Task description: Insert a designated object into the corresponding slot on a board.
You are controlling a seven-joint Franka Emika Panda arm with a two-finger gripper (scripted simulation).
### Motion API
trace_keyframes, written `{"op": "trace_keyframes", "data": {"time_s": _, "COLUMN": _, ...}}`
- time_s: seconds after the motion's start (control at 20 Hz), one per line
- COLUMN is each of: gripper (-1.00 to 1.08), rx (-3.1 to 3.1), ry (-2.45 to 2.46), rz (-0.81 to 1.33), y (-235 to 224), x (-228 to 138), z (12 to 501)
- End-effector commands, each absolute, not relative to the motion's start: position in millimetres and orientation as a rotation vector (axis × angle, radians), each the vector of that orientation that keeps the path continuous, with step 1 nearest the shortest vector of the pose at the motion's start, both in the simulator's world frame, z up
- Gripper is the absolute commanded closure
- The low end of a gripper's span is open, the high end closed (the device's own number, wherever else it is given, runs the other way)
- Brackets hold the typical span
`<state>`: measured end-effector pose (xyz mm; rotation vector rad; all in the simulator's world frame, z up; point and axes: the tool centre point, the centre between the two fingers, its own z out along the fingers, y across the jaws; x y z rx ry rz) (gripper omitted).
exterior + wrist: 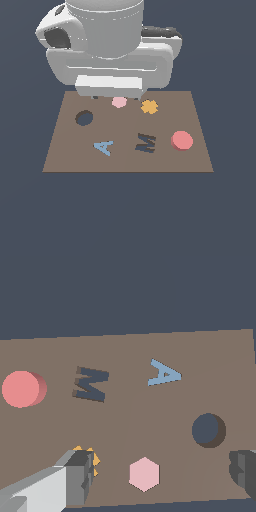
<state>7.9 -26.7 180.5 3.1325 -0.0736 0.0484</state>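
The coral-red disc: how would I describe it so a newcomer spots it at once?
Start at the brown board. On the exterior view's right edge, just past the dark M-shaped cut-out, sits the coral-red disc. It is thick, round and raised, larger and redder than the pale pink piece.
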Motion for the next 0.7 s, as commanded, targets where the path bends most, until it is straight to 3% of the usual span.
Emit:
{"op": "trace_keyframes", "data": {"time_s": 0.0, "gripper": -0.92, "rx": 3.133, "ry": -0.074, "rz": 0.048, "y": -27, "x": 8, "z": 181}}
{"op": "trace_keyframes", "data": {"time_s": 0.65, "gripper": -0.92, "rx": 3.135, "ry": 0.123, "rz": 0.037, "y": 17, "x": 30, "z": 148}}
